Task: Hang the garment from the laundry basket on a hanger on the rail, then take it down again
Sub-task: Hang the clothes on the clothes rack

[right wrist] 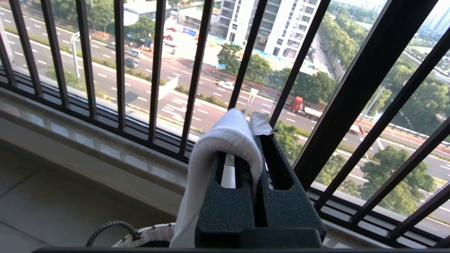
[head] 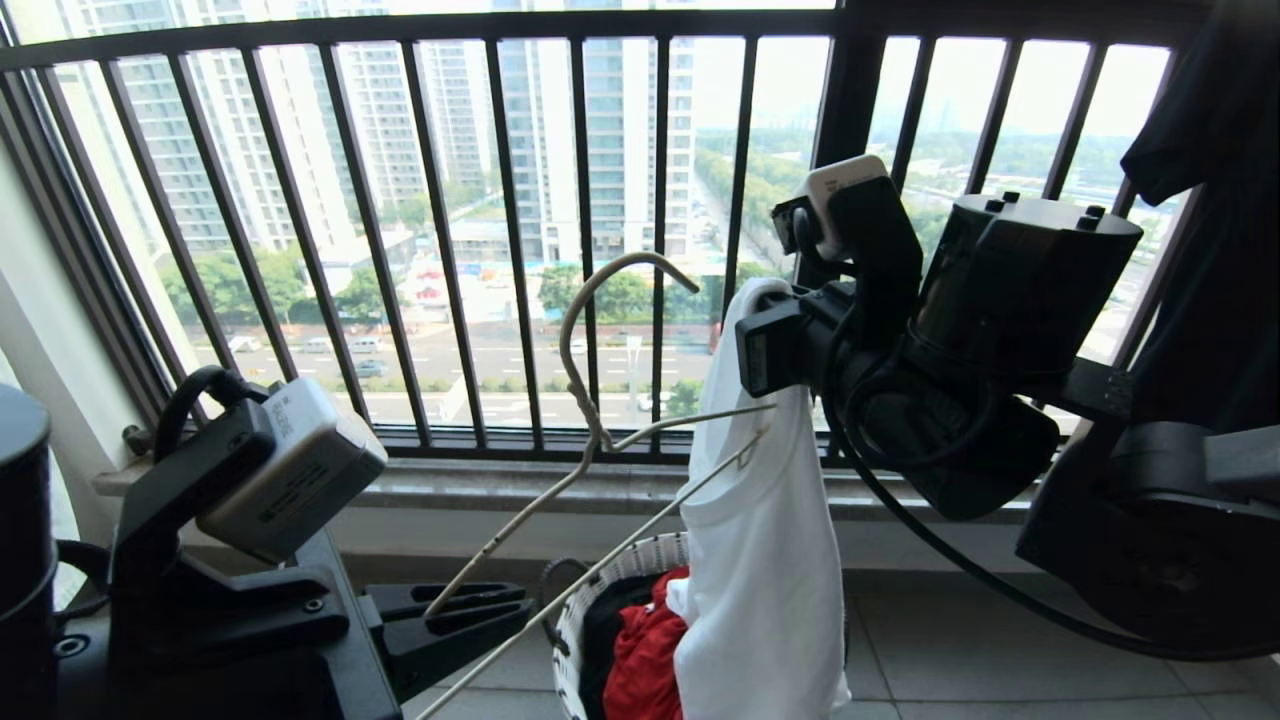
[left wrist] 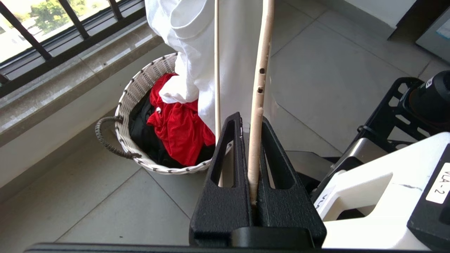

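White cloth of the garment (head: 765,560) is pinched in the closed right gripper (head: 770,345) above the laundry basket (head: 600,600), while the hanger (head: 590,420) is clamped in the closed left gripper (head: 470,610).

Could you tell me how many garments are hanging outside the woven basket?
2: the white cotton T-shirt, held up over the white woven basket by the right gripper, and a dark garment hanging far right. Others may be out of view.
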Robot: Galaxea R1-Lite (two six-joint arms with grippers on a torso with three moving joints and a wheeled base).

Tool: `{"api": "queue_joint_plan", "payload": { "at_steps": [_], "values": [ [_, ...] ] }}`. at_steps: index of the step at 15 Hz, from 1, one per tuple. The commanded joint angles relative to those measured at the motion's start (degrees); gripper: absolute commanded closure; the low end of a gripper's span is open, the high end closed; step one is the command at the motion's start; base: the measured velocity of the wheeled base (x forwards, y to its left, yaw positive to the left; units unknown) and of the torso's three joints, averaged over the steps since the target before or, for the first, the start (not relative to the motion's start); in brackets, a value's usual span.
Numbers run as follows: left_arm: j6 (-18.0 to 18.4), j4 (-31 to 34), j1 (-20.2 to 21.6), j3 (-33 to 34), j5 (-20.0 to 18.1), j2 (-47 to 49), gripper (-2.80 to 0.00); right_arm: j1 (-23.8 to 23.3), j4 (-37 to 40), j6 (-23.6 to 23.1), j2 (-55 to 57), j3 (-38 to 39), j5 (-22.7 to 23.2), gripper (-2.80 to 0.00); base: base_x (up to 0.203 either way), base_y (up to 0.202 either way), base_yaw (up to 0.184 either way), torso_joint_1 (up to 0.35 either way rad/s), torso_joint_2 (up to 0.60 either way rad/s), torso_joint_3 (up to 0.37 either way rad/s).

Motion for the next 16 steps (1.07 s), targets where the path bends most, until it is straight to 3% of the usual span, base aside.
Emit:
{"api": "queue_joint_plan", "payload": {
  "at_steps": [1,3,5,8,13,16],
  "values": [
    [-1.1,-4.0,-0.4,0.3,5.2,3.5,0.0,0.0,-0.2,-0.1,0.1,-0.1,-0.2,0.0,0.0,0.0,0.0,0.0,0.0,0.0],
    [0.3,-4.2,-0.4,-0.2,12.1,3.7,0.0,-0.5,-0.2,-0.2,0.1,-0.2,-0.3,0.0,0.0,0.0,0.0,0.0,0.0,0.0],
    [4.3,-3.9,-0.3,-0.4,18.0,3.9,0.0,-1.3,-0.2,-0.2,0.1,-0.3,-0.4,0.0,0.0,0.0,0.0,0.0,0.0,0.0],
    [8.2,-3.8,-0.3,-0.2,24.0,3.8,0.0,-3.1,0.0,-0.3,0.1,-1.1,-0.3,0.0,0.0,0.0,0.0,0.0,0.0,0.0],
    [9.1,-4.0,-0.3,-0.4,27.6,3.8,0.0,-4.1,0.1,-0.5,0.1,-1.2,-0.2,0.0,0.0,0.0,0.0,0.0,0.0,0.0],
    [9.5,-4.5,-0.3,-0.5,27.7,4.0,0.0,-4.1,0.1,-0.5,0.3,-1.2,-0.2,0.0,0.0,0.0,0.0,0.0,0.0,0.0]
  ]
}}
